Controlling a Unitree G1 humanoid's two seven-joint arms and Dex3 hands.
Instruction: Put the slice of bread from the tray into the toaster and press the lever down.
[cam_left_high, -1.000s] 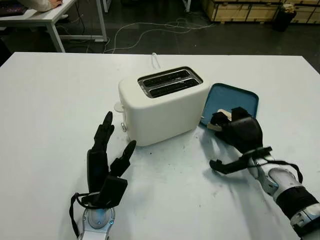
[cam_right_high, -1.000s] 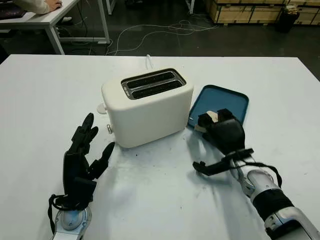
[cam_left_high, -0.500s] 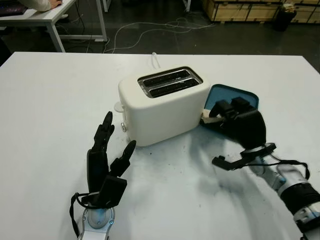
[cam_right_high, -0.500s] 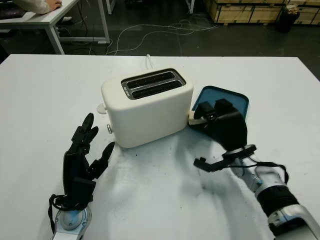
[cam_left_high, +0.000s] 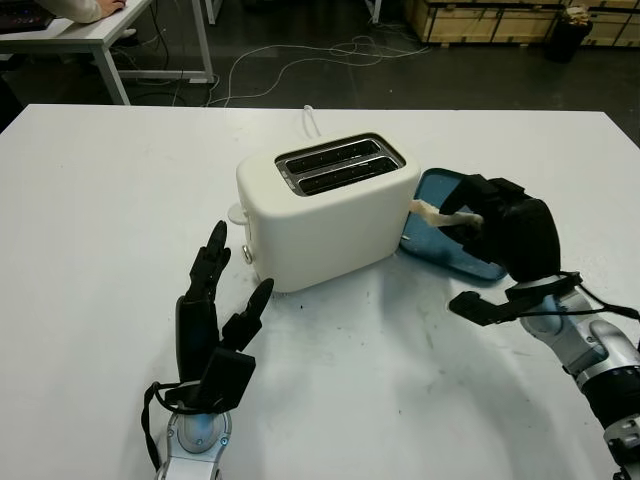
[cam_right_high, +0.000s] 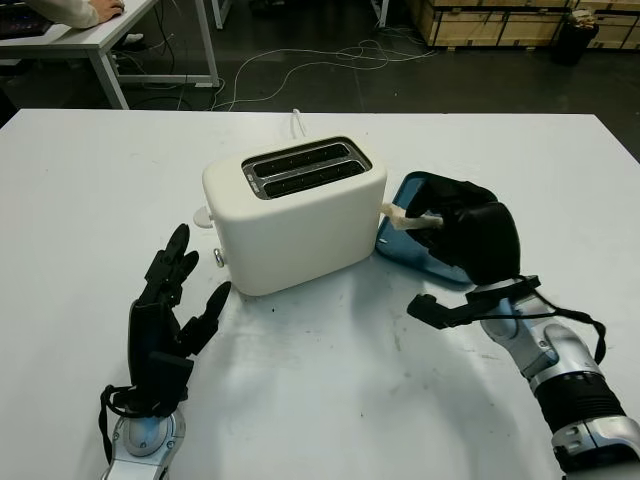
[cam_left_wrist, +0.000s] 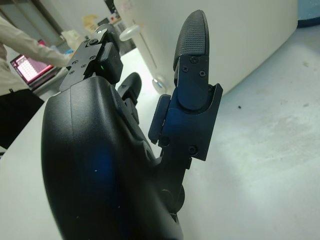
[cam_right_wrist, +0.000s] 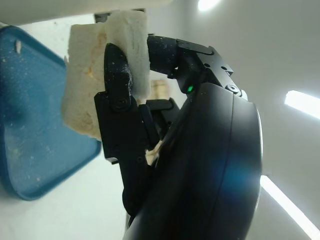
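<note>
A cream two-slot toaster (cam_left_high: 325, 212) stands mid-table, both slots dark, its lever (cam_left_high: 237, 213) on the left end. Right of it lies a blue tray (cam_left_high: 462, 218). My right hand (cam_left_high: 478, 218) is shut on the bread slice (cam_left_high: 436, 212), held just above the tray and close to the toaster's right side. In the right wrist view the pale slice (cam_right_wrist: 82, 100) sits pinched between the black fingers (cam_right_wrist: 117, 105), the tray (cam_right_wrist: 30, 140) behind it. My left hand (cam_left_high: 212, 320) is open, held above the table in front of the toaster's left end.
A white cable (cam_left_high: 312, 121) leaves the toaster's back toward the table's far edge. Beyond the table are a dark floor with cables, another table (cam_left_high: 90, 35) with a person's arm at the far left, and wooden crates (cam_left_high: 480, 20).
My right hand has lifted the bread slice off the tray and risen, moving a little right and away from me. The left hand has stayed put.
</note>
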